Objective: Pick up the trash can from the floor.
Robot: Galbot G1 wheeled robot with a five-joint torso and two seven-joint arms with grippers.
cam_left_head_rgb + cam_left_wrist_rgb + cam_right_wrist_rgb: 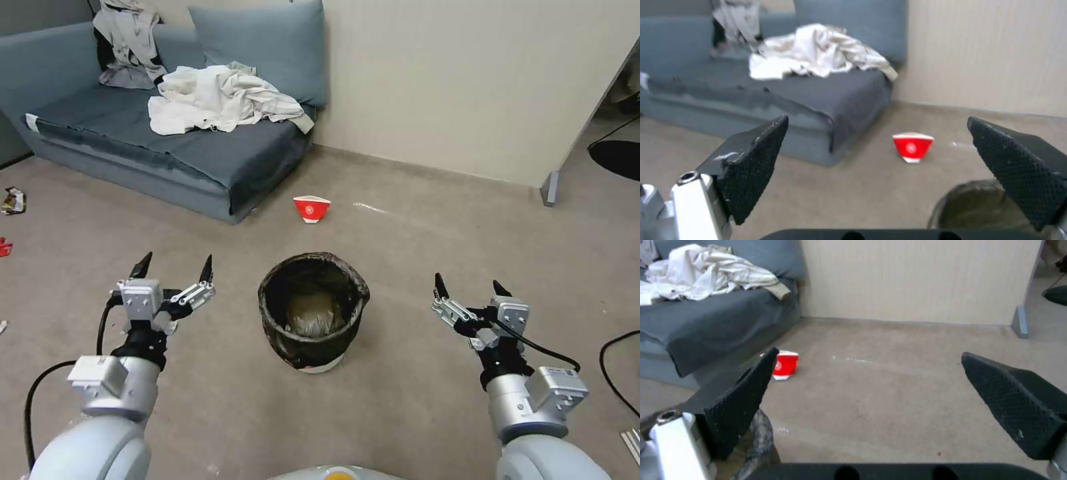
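The trash can (313, 312) shows a white base under a wrinkled black bag. The floor (413, 253) is beige-grey carpet. Beyond the can, a paper bowl (311, 208) is red with a white rim. Far left, the sofa (167, 143) is slate blue, with off-white laundry (220, 99) heaped on it. The wall (467, 80) is cream. Both grippers' fingertips (753, 166) are black with a cross-hatched texture.

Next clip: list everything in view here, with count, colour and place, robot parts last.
trash can: one, white with black bag, upright on floor between both grippers
paper bowl: one, red and white, on floor beyond the can
floor: beige carpet
sofa: one, blue-grey, far left
clothes: pale heap on sofa
wrappers: on floor, far left
left gripper: jaws open, left of can
right gripper: jaws open, right of can
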